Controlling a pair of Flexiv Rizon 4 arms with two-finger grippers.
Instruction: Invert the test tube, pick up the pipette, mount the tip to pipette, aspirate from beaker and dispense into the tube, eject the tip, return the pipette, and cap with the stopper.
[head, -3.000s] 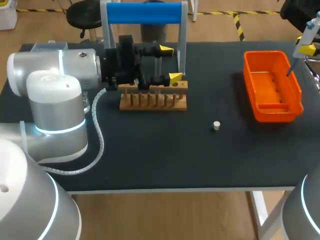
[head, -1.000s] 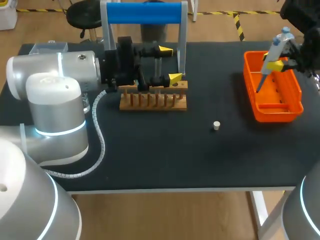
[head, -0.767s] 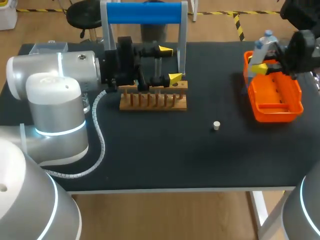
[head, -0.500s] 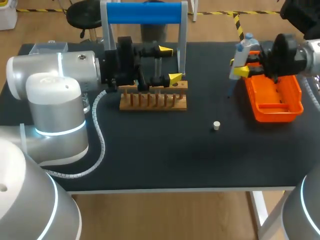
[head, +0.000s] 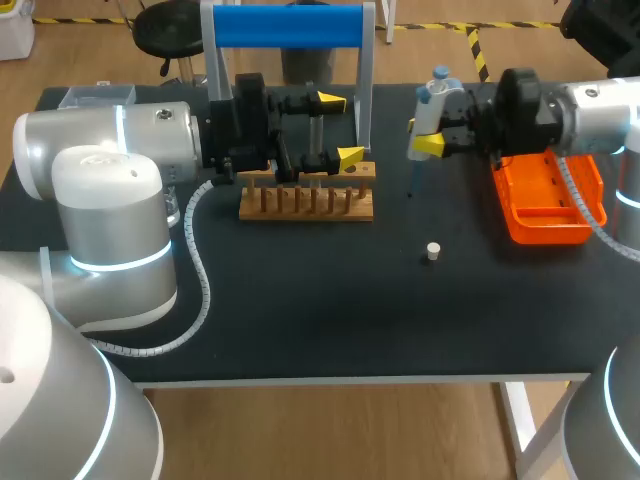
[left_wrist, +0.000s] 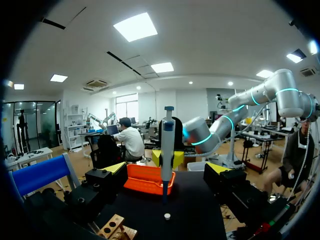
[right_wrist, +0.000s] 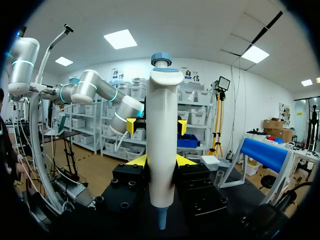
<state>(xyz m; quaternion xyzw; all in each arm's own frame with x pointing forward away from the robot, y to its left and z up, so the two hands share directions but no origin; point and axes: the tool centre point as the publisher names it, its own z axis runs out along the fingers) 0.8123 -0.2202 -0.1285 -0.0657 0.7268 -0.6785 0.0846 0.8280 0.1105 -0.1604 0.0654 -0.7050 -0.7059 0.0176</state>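
Pipette hangs upright, clamped in the right gripper, just beside the rack. Tube apparently stands in the rack; the left gripper is open and empty. Keep the pipette vertical and bring it between the left gripper's open fingers.

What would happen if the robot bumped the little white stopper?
It looks tiny, so the stopper is probably light and would skid easily. It seems to stand on a flat end; knocked onto its round side, it might roll away.
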